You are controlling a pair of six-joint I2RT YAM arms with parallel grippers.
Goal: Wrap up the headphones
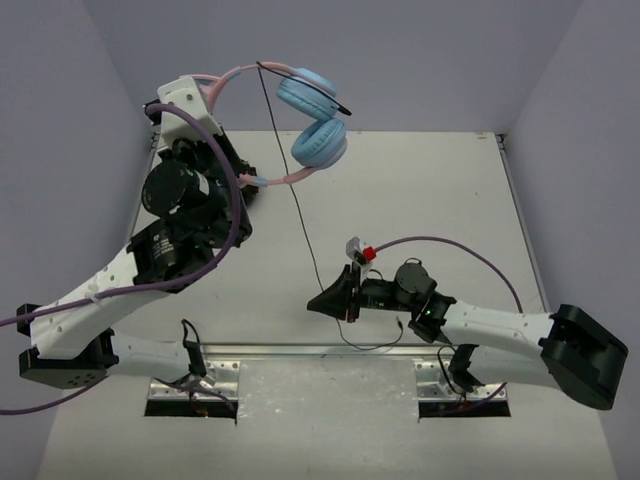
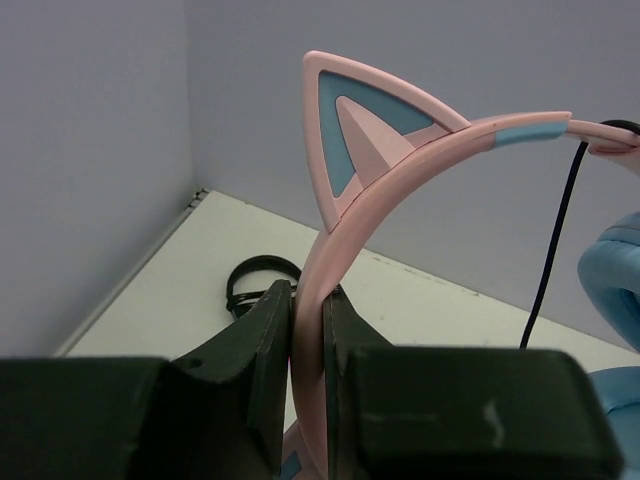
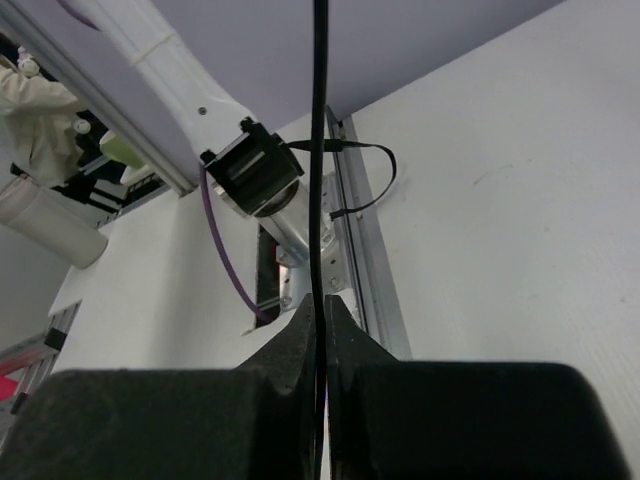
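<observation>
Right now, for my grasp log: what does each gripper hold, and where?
Left gripper clamps the headphones by the pink headband; right gripper pinches their black cable partway along.

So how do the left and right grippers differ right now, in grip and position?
The left gripper is shut on the pink headband; the right gripper is shut on the thin black cable. The left jaws stand slightly apart around the band; the right jaws almost meet. The left sits by the back wall, the right near the arm bases. Both grip the same headphones.
</observation>
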